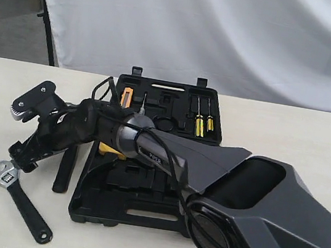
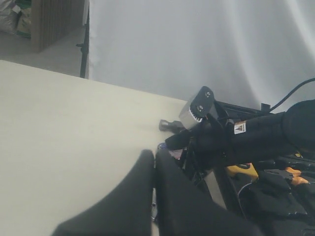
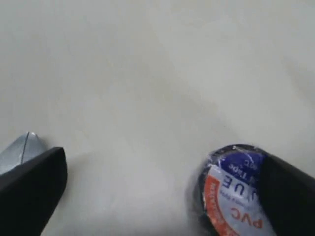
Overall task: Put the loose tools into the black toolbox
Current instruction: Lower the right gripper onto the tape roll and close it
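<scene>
The black toolbox (image 1: pixel 140 210) lies open in the middle of the table. My right arm reaches across it to the left, and its gripper (image 1: pixel 22 155) hangs low over the table. In the right wrist view that gripper (image 3: pixel 160 196) is open wide. A small black tape roll (image 3: pixel 231 196) with a bluish label lies on the table just inside one finger (image 3: pixel 290 196). The adjustable wrench (image 1: pixel 18 192) lies at the front left. The hammer's black shaft (image 1: pixel 65 168) lies beside the box, and its head (image 2: pixel 168 125) shows past the arm. My left gripper (image 2: pixel 155 156) is shut and holds nothing.
The box holds a yellow tape measure (image 1: pixel 112 149), orange-sleeved pliers (image 1: pixel 127 96) and yellow-handled screwdrivers (image 1: pixel 199 126). A bit of silver metal (image 3: pixel 19 150) lies by the right gripper's other finger. A white curtain (image 1: pixel 229 34) hangs behind the table.
</scene>
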Controlling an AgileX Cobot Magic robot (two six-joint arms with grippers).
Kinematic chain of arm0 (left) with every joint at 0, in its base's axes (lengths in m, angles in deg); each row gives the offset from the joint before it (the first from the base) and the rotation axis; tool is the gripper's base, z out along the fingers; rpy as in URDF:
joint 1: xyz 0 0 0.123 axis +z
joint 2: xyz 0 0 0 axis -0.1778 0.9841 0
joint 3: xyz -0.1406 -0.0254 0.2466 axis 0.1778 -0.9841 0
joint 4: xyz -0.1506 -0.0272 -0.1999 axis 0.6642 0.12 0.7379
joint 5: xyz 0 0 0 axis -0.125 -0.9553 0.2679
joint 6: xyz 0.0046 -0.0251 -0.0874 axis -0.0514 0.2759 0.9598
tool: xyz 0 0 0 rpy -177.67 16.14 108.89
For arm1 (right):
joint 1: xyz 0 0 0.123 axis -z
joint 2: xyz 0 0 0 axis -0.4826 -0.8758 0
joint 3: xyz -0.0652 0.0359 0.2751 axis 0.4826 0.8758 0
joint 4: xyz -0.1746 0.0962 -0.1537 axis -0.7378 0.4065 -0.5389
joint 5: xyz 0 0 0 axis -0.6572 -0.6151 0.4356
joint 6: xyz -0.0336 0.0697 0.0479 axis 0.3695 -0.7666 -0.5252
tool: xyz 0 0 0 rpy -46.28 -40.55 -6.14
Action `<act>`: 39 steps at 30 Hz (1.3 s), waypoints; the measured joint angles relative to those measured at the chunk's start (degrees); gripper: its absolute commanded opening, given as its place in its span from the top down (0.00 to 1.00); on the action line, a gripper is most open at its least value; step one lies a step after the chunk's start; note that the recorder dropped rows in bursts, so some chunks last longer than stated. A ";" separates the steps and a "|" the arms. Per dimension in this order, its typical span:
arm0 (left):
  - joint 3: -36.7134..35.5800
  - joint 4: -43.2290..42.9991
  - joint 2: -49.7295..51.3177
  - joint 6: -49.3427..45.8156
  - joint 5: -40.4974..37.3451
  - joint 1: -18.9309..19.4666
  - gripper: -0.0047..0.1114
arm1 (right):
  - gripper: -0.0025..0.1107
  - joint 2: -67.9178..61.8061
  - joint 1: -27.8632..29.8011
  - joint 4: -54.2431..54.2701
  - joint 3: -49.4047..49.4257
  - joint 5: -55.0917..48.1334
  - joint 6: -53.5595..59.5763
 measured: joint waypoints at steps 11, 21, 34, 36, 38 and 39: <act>0.00 0.00 0.00 0.00 0.00 0.00 0.95 | 0.11 1.67 0.00 0.11 -0.27 -5.46 -0.24; 0.00 0.00 0.00 0.00 0.00 0.00 0.95 | 0.11 4.05 3.59 2.01 -0.27 -2.67 -4.14; 0.00 0.00 0.00 0.00 0.00 0.00 0.95 | 0.11 0.10 3.80 3.21 -0.27 -2.06 1.39; 0.00 0.00 0.00 0.00 0.00 0.00 0.95 | 0.11 -0.02 3.30 3.21 -0.27 -2.45 2.05; 0.00 0.00 0.00 0.00 0.00 0.00 0.95 | 0.13 -0.11 3.07 3.21 -0.27 -2.71 2.47; 0.00 0.00 0.00 0.00 0.00 0.00 0.95 | 0.17 -0.16 3.07 3.21 -0.27 -2.71 2.48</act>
